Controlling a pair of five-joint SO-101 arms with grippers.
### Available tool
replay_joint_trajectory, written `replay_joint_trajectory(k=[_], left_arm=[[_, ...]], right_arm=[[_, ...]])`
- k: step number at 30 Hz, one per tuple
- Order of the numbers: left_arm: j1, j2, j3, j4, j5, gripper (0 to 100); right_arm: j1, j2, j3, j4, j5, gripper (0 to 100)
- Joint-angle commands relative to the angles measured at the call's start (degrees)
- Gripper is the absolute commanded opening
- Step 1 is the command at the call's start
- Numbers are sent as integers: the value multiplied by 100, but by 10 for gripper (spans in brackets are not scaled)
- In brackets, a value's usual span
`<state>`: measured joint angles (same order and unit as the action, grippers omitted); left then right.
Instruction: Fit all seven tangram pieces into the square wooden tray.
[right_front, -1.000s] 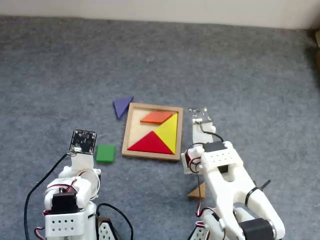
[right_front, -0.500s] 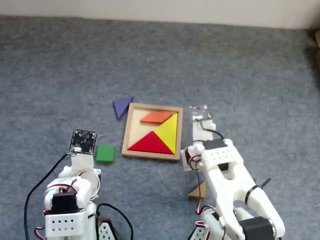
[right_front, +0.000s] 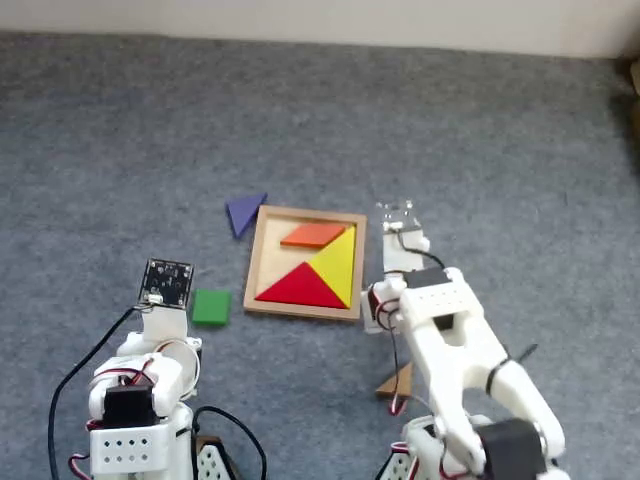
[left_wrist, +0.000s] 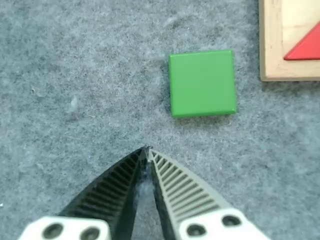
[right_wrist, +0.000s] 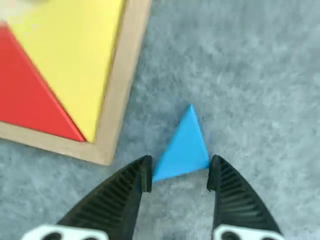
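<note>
The square wooden tray (right_front: 256, 268) holds an orange parallelogram (right_front: 312, 235), a yellow triangle (right_front: 336, 262) and a red triangle (right_front: 298, 286). My right gripper (right_wrist: 179, 172) is just off the tray's edge (right_wrist: 120, 100), its fingertips closed on a small blue triangle (right_wrist: 183, 148). My left gripper (left_wrist: 146, 152) is shut with nothing in it, a short way from the green square (left_wrist: 202, 83) (right_front: 211, 306). A purple triangle (right_front: 243, 212) lies by the tray's far left corner. A brown triangle (right_front: 397, 382) lies beside the right arm (right_front: 440, 325).
Everything lies on grey carpet (right_front: 500, 150). Open carpet stretches beyond the tray and to both sides. A pale wall edge runs along the back. The two arm bases stand at the near edge.
The right arm has shifted slightly forward beside the tray's right edge. The left arm and the loose pieces have stayed where they were.
</note>
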<state>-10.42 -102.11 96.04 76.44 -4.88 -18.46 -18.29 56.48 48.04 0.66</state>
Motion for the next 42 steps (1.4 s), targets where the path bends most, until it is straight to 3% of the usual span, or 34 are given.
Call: replay_joint_trajectory(k=[1,8,13,19,23,31,42], left_arm=[[-110,-198,119,35,-9,13],[-110,-198,119,35,-9,13],[-110,-198,119,35,-9,13],[-110,-198,119,35,-9,13],[-110,-198,119,35,-9,13],[-110,-198,119,35,-9,13],[-110,-198,119,35,-9,13]], right_arm=[[119,655,-637,-48,-264,180],[215,919,-901,-40,-422,178],[198,549,-901,-40,-413,82],[224,119,-884,-22,88,63],[171,-374,-971,602,97,63],[-927,-541,-2044,1015,62,63],[-2185,1754,-4259,1015,-519,63]])
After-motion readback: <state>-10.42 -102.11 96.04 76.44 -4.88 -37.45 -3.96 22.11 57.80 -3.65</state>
